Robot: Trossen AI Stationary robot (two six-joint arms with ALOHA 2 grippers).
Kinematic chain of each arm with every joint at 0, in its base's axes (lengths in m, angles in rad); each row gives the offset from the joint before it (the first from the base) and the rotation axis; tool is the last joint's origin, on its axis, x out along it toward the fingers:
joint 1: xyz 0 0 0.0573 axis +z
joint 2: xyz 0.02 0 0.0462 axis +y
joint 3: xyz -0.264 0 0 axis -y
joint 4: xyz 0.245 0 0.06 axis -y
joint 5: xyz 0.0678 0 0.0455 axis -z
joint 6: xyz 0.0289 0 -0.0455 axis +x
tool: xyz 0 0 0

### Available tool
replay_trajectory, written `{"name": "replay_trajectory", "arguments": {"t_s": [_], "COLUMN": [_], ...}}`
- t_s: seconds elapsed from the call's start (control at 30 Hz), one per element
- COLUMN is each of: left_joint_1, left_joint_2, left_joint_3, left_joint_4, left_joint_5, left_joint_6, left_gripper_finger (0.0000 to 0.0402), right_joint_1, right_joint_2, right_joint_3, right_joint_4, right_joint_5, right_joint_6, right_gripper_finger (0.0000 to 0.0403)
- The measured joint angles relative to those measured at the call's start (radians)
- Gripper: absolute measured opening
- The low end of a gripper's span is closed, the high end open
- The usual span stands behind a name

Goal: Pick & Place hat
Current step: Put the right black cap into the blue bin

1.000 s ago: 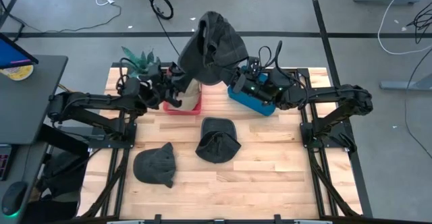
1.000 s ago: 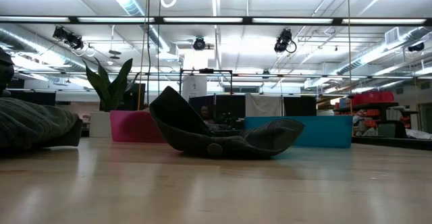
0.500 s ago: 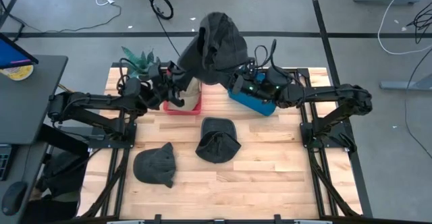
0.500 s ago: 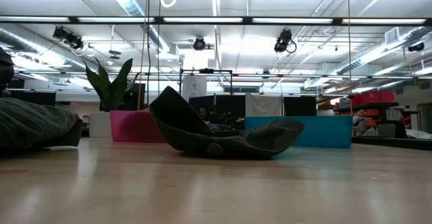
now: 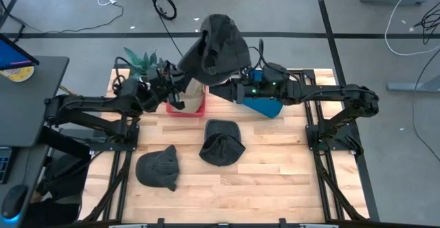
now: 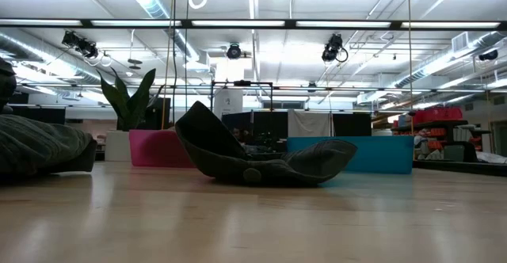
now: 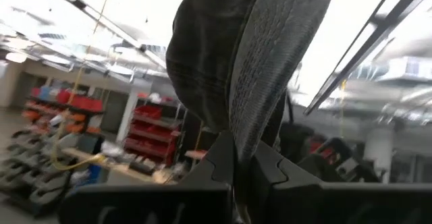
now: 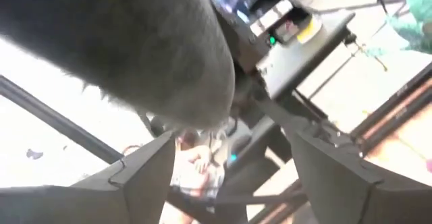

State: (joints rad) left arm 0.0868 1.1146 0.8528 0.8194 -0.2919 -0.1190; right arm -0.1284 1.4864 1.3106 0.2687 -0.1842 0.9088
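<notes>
A dark grey hat (image 5: 220, 44) hangs in the air above the table's far middle, with my left gripper (image 5: 184, 85) shut on its lower edge. In the left wrist view the hat (image 7: 250, 55) rises from between the fingers. My right gripper (image 5: 216, 89) stands open right beside the hat's lower part. In the right wrist view the cloth (image 8: 135, 48) is just off the spread fingers and touches neither. A second hat (image 5: 221, 143) lies on the table's middle. A third hat (image 5: 158, 167) lies near the front left. My left gripper pinches the brim's edge at the hat's lower end (image 7: 237, 158) between its two fingers. The fingers come from the table's left and slant upward. The hat stands up above the fingers, slack and crumpled, lifted clear of the table and the bins.
A pink bin (image 5: 187, 106) and a blue bin (image 5: 267, 106) stand at the table's far side, under the two grippers. A potted plant (image 5: 141, 62) is at the far left corner. Bare wood lies along the near edge and at the right.
My right gripper has opened and let go of the raised hat. It has also swung toward the table's left and sunk a little. The hat stays up in my left gripper's hold, shifted slightly.
</notes>
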Motion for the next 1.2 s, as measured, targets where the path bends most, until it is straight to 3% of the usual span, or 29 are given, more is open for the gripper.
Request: {"name": "replay_trajectory", "arguments": {"t_s": [0.3,0.53,0.63,0.9,1.1,1.2], "left_joint_1": [0.000,-0.003,-0.017,-0.083,-0.124,-0.152], "left_joint_2": [-0.173,-0.282,-0.293,-0.227,-0.136,-0.088], "left_joint_3": [0.000,0.000,0.000,0.000,0.000,0.000], "left_joint_4": [-0.253,-0.505,-0.574,-0.585,-0.516,-0.417], "left_joint_5": [-0.113,-0.245,-0.326,-0.554,-0.728,-0.745], "left_joint_6": [0.137,0.215,0.274,0.681,0.973,1.109], "left_gripper_finger": [0.0011,0.0011,0.0011,0.0011,0.0011,0.0011], "right_joint_1": [0.000,0.020,0.030,0.048,0.043,0.041], "right_joint_2": [0.000,-0.014,-0.015,-0.015,-0.015,-0.006], "right_joint_3": [0.000,0.000,0.000,0.000,0.000,0.000], "right_joint_4": [-0.095,-0.130,-0.123,0.006,0.031,0.037], "right_joint_5": [-0.069,-0.065,0.001,0.278,0.360,0.396], "right_joint_6": [-0.007,-0.030,-0.012,0.234,0.418,0.467], "right_gripper_finger": [0.0270,0.0243,0.0233,0.0219,0.0217,0.0217]}}
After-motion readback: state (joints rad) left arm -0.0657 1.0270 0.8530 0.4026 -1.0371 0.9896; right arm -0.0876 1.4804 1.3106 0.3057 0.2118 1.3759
